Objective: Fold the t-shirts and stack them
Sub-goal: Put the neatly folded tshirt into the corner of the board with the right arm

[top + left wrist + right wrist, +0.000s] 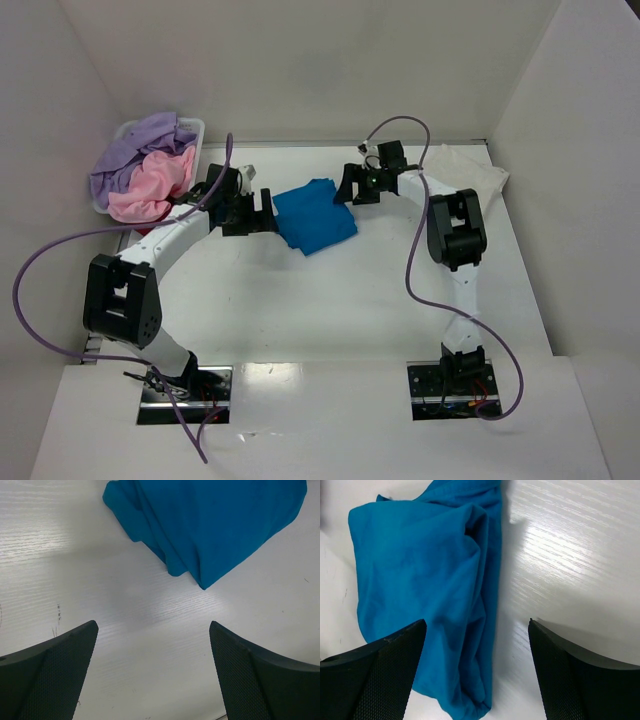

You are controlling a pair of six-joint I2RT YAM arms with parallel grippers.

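Note:
A bright blue t-shirt [314, 217] lies folded into a small bundle at the middle back of the table; it also shows in the left wrist view [215, 525] and the right wrist view [425, 580]. My left gripper [262, 210] is open and empty just left of it, over bare table [152, 645]. My right gripper [352, 186] is open and empty at the shirt's right edge, its left finger over the cloth [477, 645]. A white t-shirt [470, 172] lies at the back right. Lavender [135, 155] and pink [152, 187] shirts are heaped in the basket.
A white plastic basket [196, 128] stands at the back left corner against the wall. White walls enclose the table on the left, back and right. Purple cables loop from both arms.

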